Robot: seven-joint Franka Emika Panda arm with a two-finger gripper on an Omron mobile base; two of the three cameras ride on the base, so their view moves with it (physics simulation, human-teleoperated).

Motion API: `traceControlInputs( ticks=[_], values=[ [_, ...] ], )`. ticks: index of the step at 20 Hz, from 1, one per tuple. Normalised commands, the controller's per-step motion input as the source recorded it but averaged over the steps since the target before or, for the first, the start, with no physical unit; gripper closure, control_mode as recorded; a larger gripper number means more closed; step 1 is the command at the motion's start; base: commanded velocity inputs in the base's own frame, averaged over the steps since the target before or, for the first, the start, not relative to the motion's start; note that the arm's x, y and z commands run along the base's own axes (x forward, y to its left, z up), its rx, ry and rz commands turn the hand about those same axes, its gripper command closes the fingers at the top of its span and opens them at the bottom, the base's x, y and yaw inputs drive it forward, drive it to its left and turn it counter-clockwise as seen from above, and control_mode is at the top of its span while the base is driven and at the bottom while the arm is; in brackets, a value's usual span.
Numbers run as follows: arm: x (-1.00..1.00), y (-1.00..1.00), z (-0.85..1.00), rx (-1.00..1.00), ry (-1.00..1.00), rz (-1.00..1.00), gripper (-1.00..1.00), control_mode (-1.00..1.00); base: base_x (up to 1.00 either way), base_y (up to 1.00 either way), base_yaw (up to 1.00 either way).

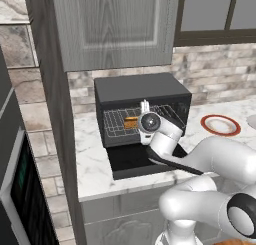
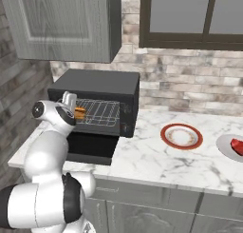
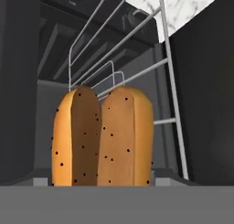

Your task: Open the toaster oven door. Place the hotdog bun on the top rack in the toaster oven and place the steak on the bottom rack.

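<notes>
The black toaster oven stands on the counter with its door folded down flat. My gripper reaches into the cavity, shut on the orange-tan hotdog bun. The bun hangs just over a silver wire rack, which looks like the top rack. The bottom rack I cannot make out. The bun fills the lower hand view and hides my fingertips there. The red steak lies on a pale plate at the far right.
A red-rimmed round plate sits on the marble counter right of the oven. Grey wall cabinets hang above the oven. A tall dark built-in oven stands at the left.
</notes>
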Motion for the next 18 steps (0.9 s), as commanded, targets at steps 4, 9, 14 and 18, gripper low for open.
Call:
traceControlInputs(
  ticks=[4, 9, 14, 18],
  values=[
    [-0.02, -0.01, 0.18, -0.01, 0.15, 0.05, -1.00, -1.00, 0.00, 0.00, 0.00],
    [0.00, -0.02, 0.18, 0.00, 0.20, 0.01, -1.00, -1.00, 0.00, 0.00, 0.00],
    [-0.17, 0.00, 0.28, 0.00, 0.18, 0.03, -1.00, -1.00, 0.00, 0.00, 0.00],
    [-0.17, -0.05, 0.30, 0.00, 0.16, 0.06, -1.00, -1.00, 0.00, 0.00, 0.00]
  ],
)
